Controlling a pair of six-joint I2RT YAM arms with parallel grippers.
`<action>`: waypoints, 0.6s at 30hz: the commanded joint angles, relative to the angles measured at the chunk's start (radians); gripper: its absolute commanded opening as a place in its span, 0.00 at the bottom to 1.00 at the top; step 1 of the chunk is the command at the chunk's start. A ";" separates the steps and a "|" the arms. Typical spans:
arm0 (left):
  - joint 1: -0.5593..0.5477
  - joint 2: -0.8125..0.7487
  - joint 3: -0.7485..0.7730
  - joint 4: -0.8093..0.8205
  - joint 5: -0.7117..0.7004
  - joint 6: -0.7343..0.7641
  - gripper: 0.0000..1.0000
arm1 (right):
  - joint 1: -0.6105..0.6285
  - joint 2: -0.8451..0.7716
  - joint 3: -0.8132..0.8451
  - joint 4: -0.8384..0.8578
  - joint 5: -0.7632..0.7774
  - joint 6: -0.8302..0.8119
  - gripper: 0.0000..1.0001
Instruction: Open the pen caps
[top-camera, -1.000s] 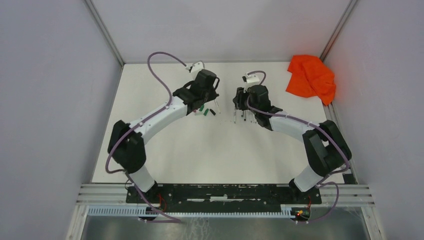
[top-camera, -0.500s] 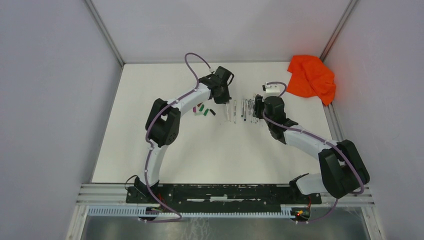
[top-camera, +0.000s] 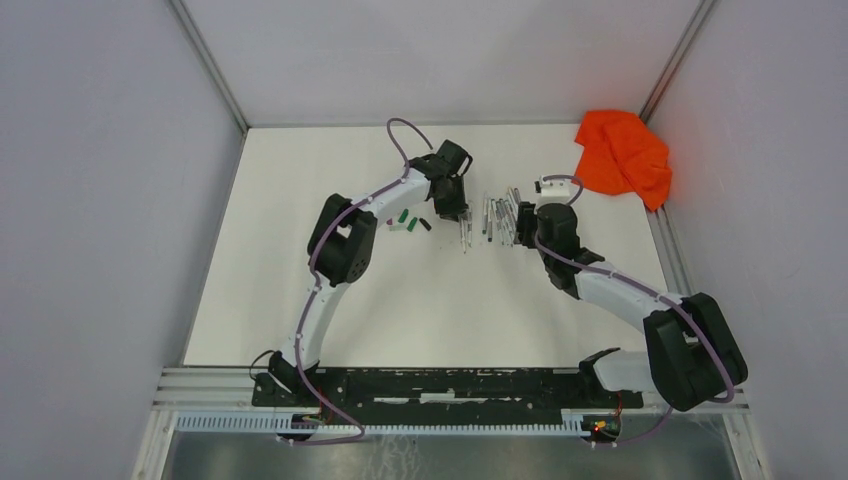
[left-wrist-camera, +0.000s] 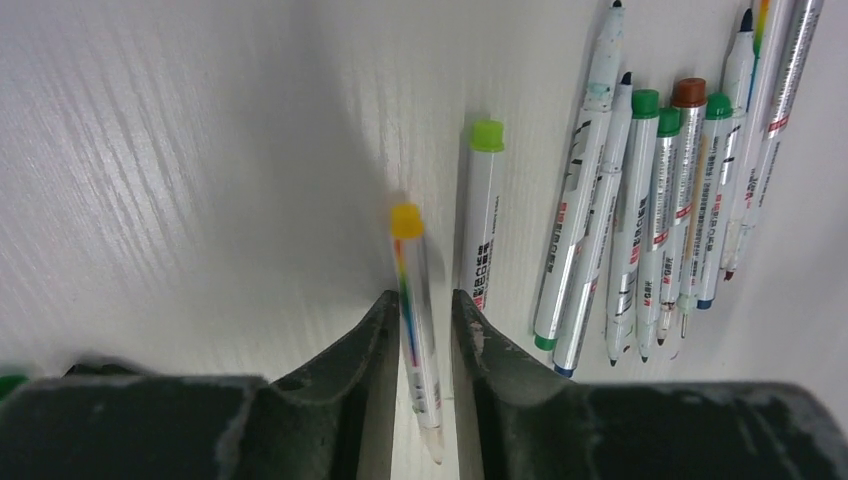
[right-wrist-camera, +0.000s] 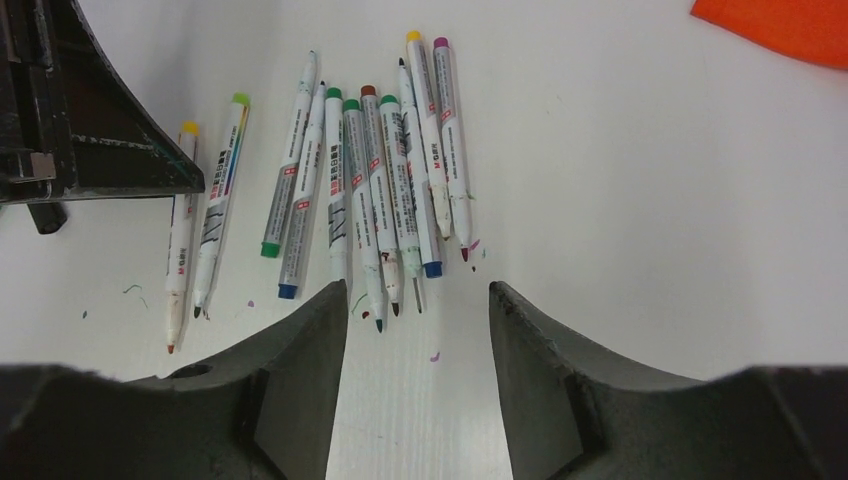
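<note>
Jaws barely parted, the left gripper (left-wrist-camera: 422, 305) straddles a slim white plastic pen with a yellow end plug (left-wrist-camera: 411, 270), its bare nib pointing back toward the wrist. Whether the dark, scuffed fingers (left-wrist-camera: 380, 335) pinch the barrel or merely flank it cannot be told, since the pen shows blurred. Alongside, the right gripper (right-wrist-camera: 418, 290) hangs with its jaws spread wide and nothing between them. It is poised over a loose row of glossy white-and-silver pen barrels (right-wrist-camera: 380, 170) laid roughly parallel on the matte white table (top-camera: 300, 280), likely lined up so each can be reached in turn. Every barrel in sight appears to have its nib exposed; the coloured stubs at the other ends look like end plugs. The small, stubby plastic pen caps (top-camera: 406, 219) — green, magenta and black — lie loose in a cluster just left of the left gripper, apart from the barrels, suggesting the job is largely done. A crumpled orange cloth (top-camera: 622, 155) sits at the table's far right corner.
</note>
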 joint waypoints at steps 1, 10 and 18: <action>0.001 0.004 0.036 -0.007 0.018 0.032 0.33 | -0.005 -0.037 -0.009 -0.002 0.025 -0.022 0.60; 0.001 -0.122 -0.035 0.045 -0.050 0.000 0.72 | -0.006 -0.097 -0.010 -0.048 0.024 -0.067 0.98; -0.051 -0.526 -0.379 0.190 -0.329 -0.022 1.00 | -0.002 -0.244 -0.058 -0.116 0.041 -0.088 0.98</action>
